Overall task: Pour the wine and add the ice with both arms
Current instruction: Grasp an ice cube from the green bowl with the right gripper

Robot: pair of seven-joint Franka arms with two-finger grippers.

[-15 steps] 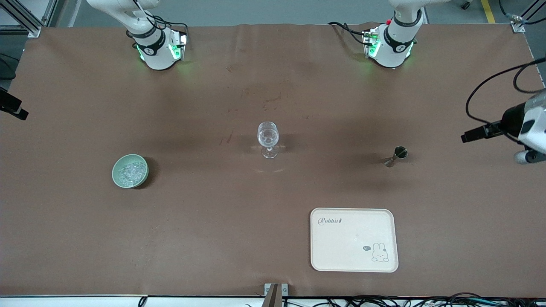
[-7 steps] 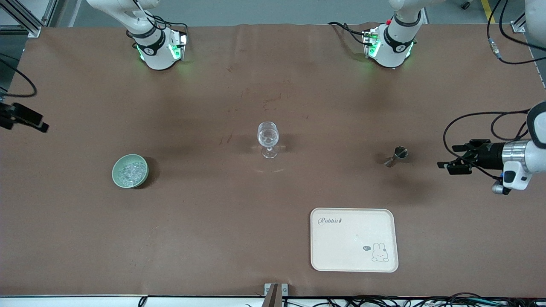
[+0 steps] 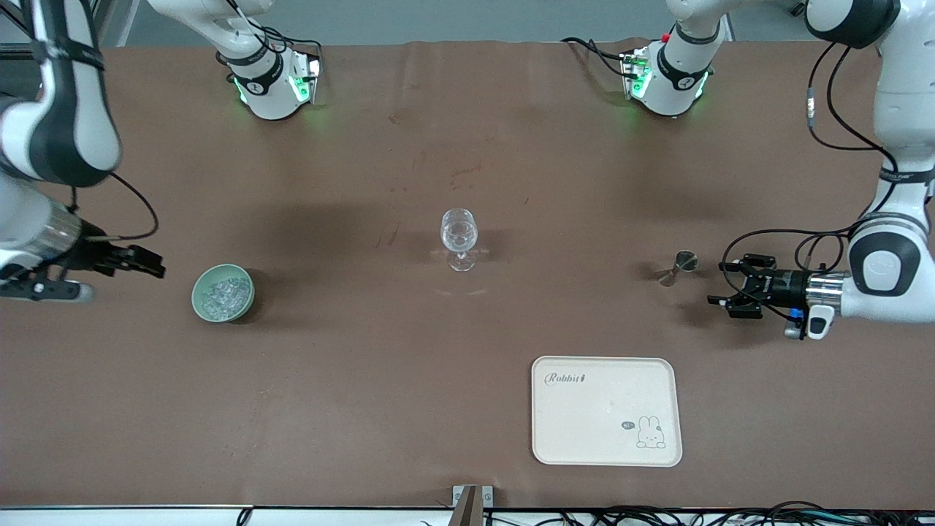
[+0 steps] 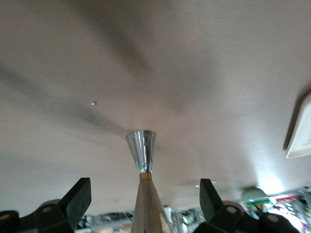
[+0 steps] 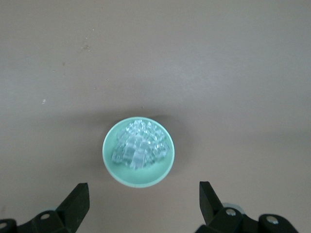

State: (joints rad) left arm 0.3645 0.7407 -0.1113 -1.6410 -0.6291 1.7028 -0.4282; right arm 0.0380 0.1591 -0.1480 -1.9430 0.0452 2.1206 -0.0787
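A clear wine glass (image 3: 459, 237) stands mid-table. A green bowl (image 3: 199, 294) toward the right arm's end holds a heap of clear ice (image 3: 222, 294). A metal jigger (image 3: 676, 267) stands toward the left arm's end. My left gripper (image 3: 719, 296) is open, low and level, a short way from the jigger; in the left wrist view the jigger (image 4: 142, 155) lines up between its fingers (image 4: 145, 190). My right gripper (image 3: 155, 266) is open high above the table; the right wrist view shows the bowl (image 5: 122, 177) and the ice (image 5: 140, 148) ahead of its open jaws (image 5: 144, 193). Small dark wine spots (image 3: 464, 174) mark the cloth.
A cream tray (image 3: 606, 438) with a rabbit print lies nearer the front camera than the jigger. Brown cloth covers the table. The two arm bases (image 3: 272, 88) (image 3: 668, 80) stand along the table edge farthest from the front camera.
Both arms have swung in from the table's ends. The left gripper has come down close to the jigger, the right gripper toward the ice bowl but still high up. Glass, bowl, jigger and tray have not moved.
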